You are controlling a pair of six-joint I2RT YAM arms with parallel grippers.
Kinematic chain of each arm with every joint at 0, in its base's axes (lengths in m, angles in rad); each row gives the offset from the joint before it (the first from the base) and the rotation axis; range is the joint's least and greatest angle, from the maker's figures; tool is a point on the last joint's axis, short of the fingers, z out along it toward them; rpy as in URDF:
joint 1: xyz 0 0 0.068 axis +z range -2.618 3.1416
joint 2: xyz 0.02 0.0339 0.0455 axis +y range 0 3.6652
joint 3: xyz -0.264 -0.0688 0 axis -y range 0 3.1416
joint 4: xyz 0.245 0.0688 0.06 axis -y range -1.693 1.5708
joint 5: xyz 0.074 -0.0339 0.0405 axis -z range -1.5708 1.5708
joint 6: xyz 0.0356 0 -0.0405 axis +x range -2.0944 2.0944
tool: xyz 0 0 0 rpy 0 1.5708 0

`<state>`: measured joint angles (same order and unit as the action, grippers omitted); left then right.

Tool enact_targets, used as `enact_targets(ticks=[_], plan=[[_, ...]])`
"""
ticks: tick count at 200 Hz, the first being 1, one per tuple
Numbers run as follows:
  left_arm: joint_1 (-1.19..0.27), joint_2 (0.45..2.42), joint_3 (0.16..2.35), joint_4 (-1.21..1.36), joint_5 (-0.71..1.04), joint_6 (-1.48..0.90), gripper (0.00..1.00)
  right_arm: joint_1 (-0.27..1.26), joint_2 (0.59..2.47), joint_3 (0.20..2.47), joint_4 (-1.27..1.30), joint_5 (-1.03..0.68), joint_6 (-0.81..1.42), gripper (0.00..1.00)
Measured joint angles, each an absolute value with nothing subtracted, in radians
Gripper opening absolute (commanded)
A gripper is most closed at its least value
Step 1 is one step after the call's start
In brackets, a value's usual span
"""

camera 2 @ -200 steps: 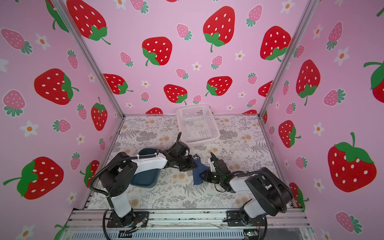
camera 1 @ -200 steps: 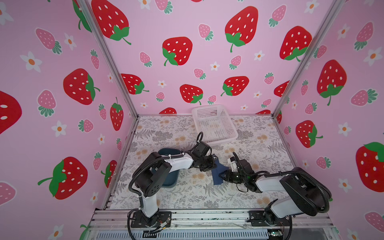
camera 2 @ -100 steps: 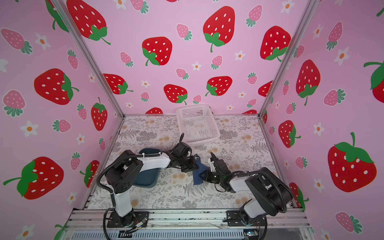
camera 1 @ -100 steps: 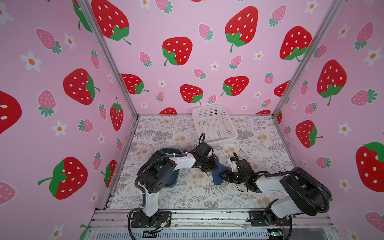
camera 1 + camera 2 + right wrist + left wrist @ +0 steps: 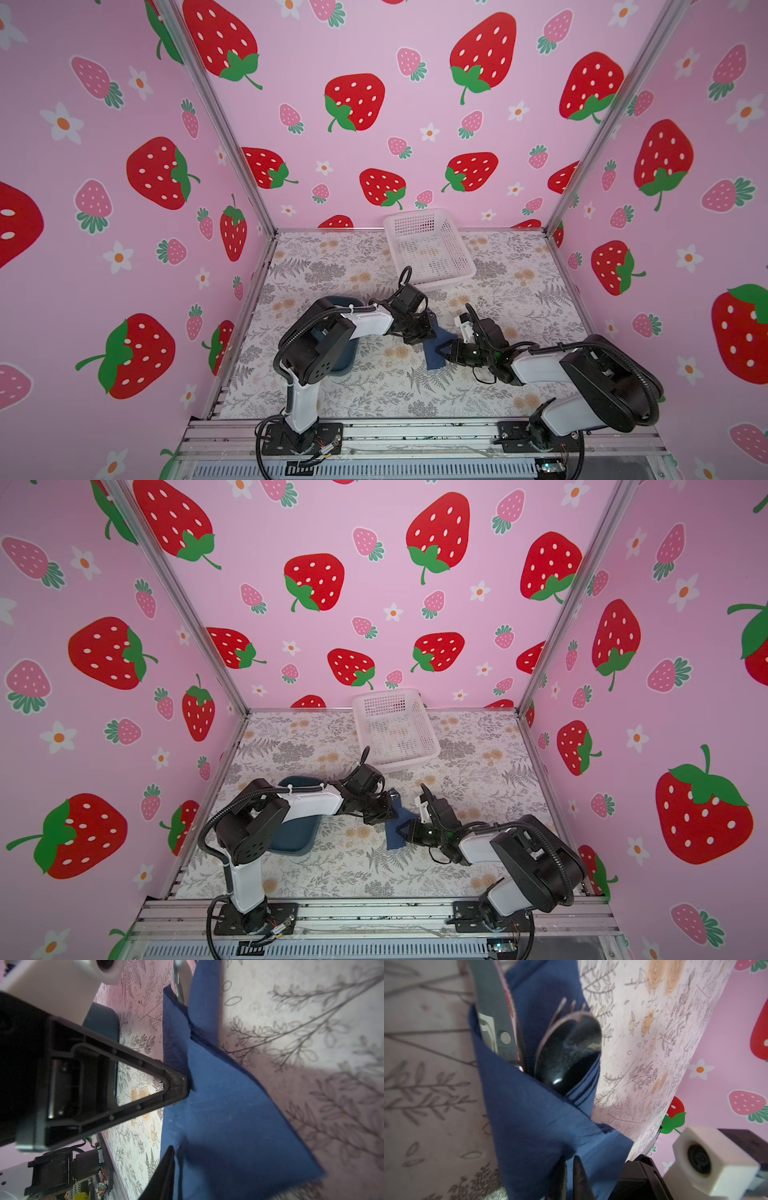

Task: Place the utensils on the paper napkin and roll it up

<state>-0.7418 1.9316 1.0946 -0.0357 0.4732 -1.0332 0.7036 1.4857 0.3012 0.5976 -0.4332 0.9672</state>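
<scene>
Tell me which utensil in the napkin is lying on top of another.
The spoon: its rounded bowl covers the fork tines; the knife lies apart beside them.

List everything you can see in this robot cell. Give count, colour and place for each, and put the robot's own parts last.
paper napkin: one, navy blue, mid-table between the two grippers, folded around the cutlery
spoon: one, silver, bowl poking out of the fold's open end
fork: one, silver, tines behind the spoon
knife: one, silver, beside the spoon inside the fold
tray: one, teal, beneath the left arm
basket: one, white, perforated, back of the table
table cover: one, pale floral
walls: three, pink with strawberries
left gripper: one, black, shut on the paper napkin
right gripper: one, black, open at the paper napkin's edge
</scene>
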Motion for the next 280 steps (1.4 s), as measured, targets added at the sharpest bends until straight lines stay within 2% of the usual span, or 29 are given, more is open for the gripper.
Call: enact_targets(ticks=[24, 68, 82, 113, 165, 190, 223, 280], plan=[[-0.742, 1.932, 1.095, -0.035, 0.474, -1.034, 0.11, 0.704, 1.487, 0.311, 0.59, -0.43, 0.965, 0.39], [-0.742, 1.932, 1.095, -0.035, 0.474, -1.034, 0.11, 0.704, 1.528, 0.36, 0.587, -0.427, 0.948, 0.41], [-0.742, 1.932, 1.095, -0.034, 0.474, -1.034, 0.11, 0.704, 1.544, 0.371, 0.59, -0.428, 0.945, 0.38], [-0.742, 1.932, 1.095, -0.034, 0.473, -1.037, 0.11, 0.704, 1.568, 0.381, 0.593, -0.426, 0.939, 0.22], [-0.742, 1.892, 1.095, -0.043, 0.453, -1.031, 0.17, 0.702, 1.571, 0.38, 0.586, -0.423, 0.937, 0.1], [-0.739, 1.792, 1.081, -0.056, 0.411, -1.016, 0.24, 0.698, 1.547, 0.364, 0.59, -0.426, 0.931, 0.08], [-0.722, 1.668, 1.026, -0.057, 0.349, -1.009, 0.27, 0.697, 1.495, 0.341, 0.59, -0.432, 0.902, 0.06], [-0.684, 1.627, 0.92, -0.065, 0.294, -1.013, 0.34, 0.697, 1.441, 0.315, 0.582, -0.435, 0.839, 0.05]])
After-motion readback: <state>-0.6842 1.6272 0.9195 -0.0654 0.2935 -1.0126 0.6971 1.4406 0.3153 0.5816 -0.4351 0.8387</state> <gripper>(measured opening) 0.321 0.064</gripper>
